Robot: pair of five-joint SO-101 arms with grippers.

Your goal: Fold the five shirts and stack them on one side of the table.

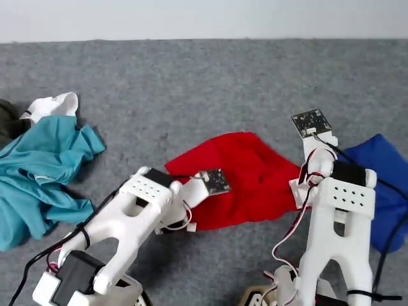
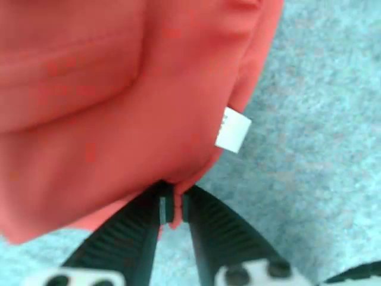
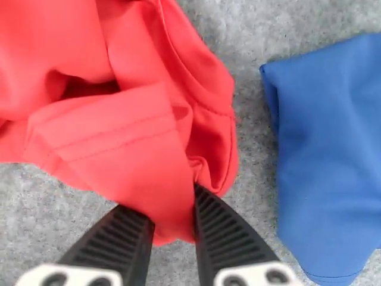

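A red shirt [image 1: 245,175] lies crumpled at the table's middle, between the two arms. My left gripper [image 2: 171,205] is shut on the red shirt's [image 2: 107,101] edge, close to a small white label [image 2: 232,130]. My right gripper [image 3: 172,223] is shut on a hemmed fold of the same red shirt [image 3: 119,119]. A blue shirt [image 3: 327,155] lies flat just beside it, at the table's right [image 1: 382,172]. At the far left a teal shirt [image 1: 44,172] lies bunched, with a white shirt [image 1: 54,105] and a dark shirt [image 1: 7,121] behind it.
Grey felt [image 1: 210,83] covers the whole table, with open room along the back and in front between the arm bases. The left arm [image 1: 121,229] and right arm [image 1: 338,223] stand at the near edge.
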